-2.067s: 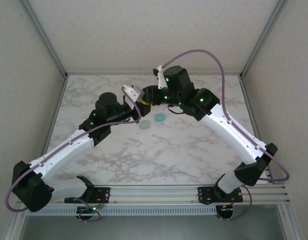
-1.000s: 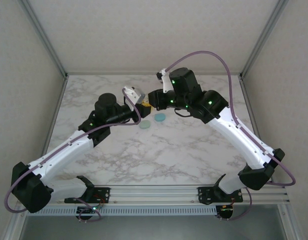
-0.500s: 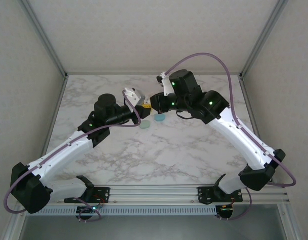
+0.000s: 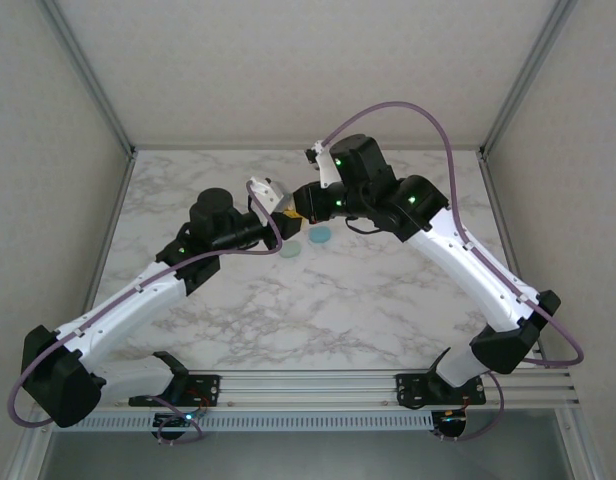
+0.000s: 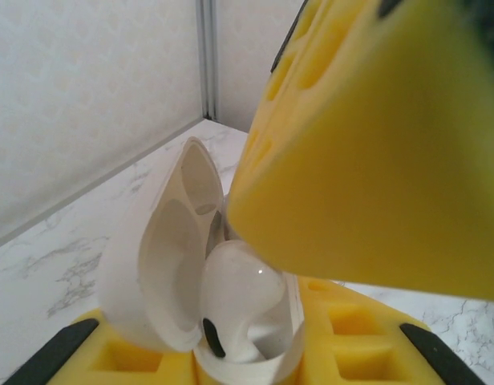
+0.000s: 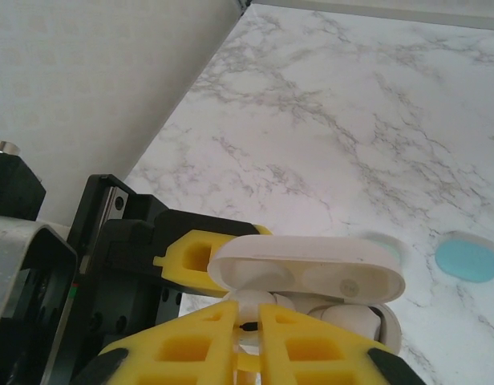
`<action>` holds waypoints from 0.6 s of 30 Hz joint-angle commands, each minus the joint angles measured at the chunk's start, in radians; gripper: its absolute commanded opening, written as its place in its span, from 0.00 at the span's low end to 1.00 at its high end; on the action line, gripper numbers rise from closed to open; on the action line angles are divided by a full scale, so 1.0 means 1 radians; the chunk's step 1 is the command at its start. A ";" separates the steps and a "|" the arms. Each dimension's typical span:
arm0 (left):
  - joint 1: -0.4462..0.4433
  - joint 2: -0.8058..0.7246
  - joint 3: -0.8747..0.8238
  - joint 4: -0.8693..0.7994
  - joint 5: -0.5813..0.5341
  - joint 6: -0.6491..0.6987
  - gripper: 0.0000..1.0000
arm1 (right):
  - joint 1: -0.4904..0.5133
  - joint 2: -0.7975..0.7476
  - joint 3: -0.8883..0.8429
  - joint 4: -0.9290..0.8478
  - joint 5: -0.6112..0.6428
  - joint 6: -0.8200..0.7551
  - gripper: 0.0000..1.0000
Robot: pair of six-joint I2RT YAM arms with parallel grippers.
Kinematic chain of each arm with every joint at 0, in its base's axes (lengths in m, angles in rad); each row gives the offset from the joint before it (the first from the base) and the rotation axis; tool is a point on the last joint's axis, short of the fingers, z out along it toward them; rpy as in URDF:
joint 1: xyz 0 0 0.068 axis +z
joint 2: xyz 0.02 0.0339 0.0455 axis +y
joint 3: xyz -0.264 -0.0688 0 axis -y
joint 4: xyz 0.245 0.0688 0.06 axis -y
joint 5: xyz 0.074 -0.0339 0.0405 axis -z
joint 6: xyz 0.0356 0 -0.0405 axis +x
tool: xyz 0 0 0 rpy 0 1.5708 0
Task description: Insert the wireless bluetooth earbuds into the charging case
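Standing at the near edge, I first see the two arm bases bolted side by side, then the marbled bench (image 4: 388, 300) running back to the wall. Partway across lie two small flat pieces just beside each other, a pale mint oval (image 4: 290, 250) and, slightly farther and to the right, a teal oval (image 4: 320, 236). Both are closed and rest flat on the bench, apart from the arms.

Just beyond them the arms meet above the bench. The left gripper (image 4: 281, 213) is clamped on the white charging case (image 6: 311, 261), its yellow fingers on either side of the base. The case is held off the bench with its lid (image 5: 163, 265) swung open. The right gripper (image 6: 248, 314) has its yellow fingers pressed together, pinching a white earbud (image 5: 240, 293) at their tips. That bud sits in the mouth of the open case, touching the inside, with a small dark spot on its lower side.

Deeper in the case, beside it, there is another white rounded shape (image 6: 343, 317). I cannot tell whether that is a second bud or part of the case. Inside the lid is a small round mark (image 6: 347, 282), too faint to read.
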 commanded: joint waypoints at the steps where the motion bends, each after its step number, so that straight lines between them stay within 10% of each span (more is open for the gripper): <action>1: -0.007 -0.029 -0.002 0.036 0.023 0.009 0.07 | 0.004 -0.010 0.017 -0.001 0.028 -0.002 0.17; 18: -0.009 -0.023 0.007 0.042 0.034 0.015 0.07 | 0.003 0.024 0.033 0.032 -0.080 0.004 0.21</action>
